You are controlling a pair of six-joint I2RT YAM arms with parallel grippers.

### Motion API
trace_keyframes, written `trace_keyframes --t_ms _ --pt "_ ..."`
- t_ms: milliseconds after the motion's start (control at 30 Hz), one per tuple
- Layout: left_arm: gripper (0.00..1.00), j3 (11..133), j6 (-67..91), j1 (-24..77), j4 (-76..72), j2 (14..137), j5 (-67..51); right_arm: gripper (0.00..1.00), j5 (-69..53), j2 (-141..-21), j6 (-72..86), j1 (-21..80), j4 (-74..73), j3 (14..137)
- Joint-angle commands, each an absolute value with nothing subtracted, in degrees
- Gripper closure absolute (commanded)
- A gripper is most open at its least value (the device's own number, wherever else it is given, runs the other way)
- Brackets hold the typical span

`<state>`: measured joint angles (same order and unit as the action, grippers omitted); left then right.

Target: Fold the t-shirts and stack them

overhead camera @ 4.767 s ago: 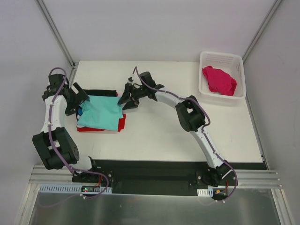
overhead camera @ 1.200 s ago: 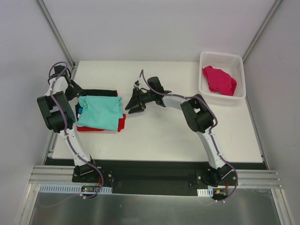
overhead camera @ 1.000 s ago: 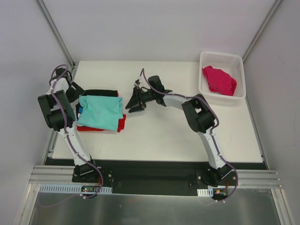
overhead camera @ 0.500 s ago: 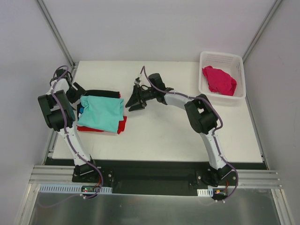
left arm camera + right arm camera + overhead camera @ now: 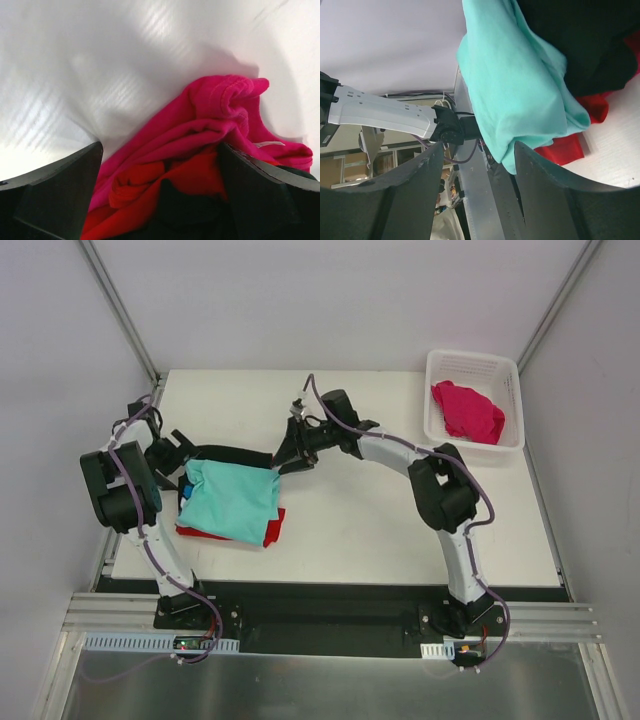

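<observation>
A white counter (image 5: 400, 520) carries a stack at its left: a mint-teal cloth t-shirt (image 5: 230, 498) on top, a red cloth t-shirt (image 5: 272, 530) beneath, a black cloth t-shirt (image 5: 232, 452) showing behind. A white plastic lattice basket (image 5: 472, 354) at the far right holds a crumpled magenta-pink t-shirt (image 5: 466, 410). The left fingers (image 5: 168, 450) stand spread wide at the stack's left edge, with a pink fold (image 5: 215, 115) and red and black cloth between them, unclamped. The right fingers (image 5: 283, 458), partly apart, straddle the teal edge, which touches only one of them.
</observation>
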<state>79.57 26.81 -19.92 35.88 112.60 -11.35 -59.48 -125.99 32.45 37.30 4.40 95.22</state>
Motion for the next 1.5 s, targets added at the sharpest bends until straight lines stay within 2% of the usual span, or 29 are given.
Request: trace_keyframes --t_ms 0,267,433,533,733,1033,1167,1333,1467 --pt "0.01 74.7 27.9 -18.1 42.7 106.6 -16.3 0.38 -56.3 -118.5 26.2 35.6 -1.2 94.0" --pt "0.01 71.0 34.2 -13.3 41.6 99.8 -14.7 0.37 -51.4 -111.2 17.8 28.7 -8.3 92.1" --pt "0.01 70.5 36.6 -7.8 40.7 100.2 -13.9 0.37 -51.5 -108.5 13.2 27.5 -15.5 92.1" --pt "0.01 71.8 34.8 -7.9 40.8 101.7 -11.4 0.36 -52.1 -107.3 11.7 27.6 -16.8 90.8" --pt "0.01 77.6 29.8 -9.8 44.4 106.0 -6.7 0.36 -51.9 -105.6 11.4 28.5 -16.9 87.9" --pt "0.01 96.7 18.4 -10.6 52.8 111.3 8.2 0.35 -51.0 -105.5 11.2 31.0 -17.7 88.0" --pt "0.01 100.8 17.2 -10.9 63.7 114.5 12.6 0.34 -51.2 -104.6 11.0 31.1 -17.5 86.0" --pt "0.01 93.0 15.6 -10.1 64.5 107.8 23.7 0.34 -51.9 -104.2 11.5 31.6 -16.6 84.6" --pt "0.01 93.0 13.4 -11.5 66.5 103.5 22.2 0.34 -52.2 -103.8 12.0 31.9 -15.7 83.3"
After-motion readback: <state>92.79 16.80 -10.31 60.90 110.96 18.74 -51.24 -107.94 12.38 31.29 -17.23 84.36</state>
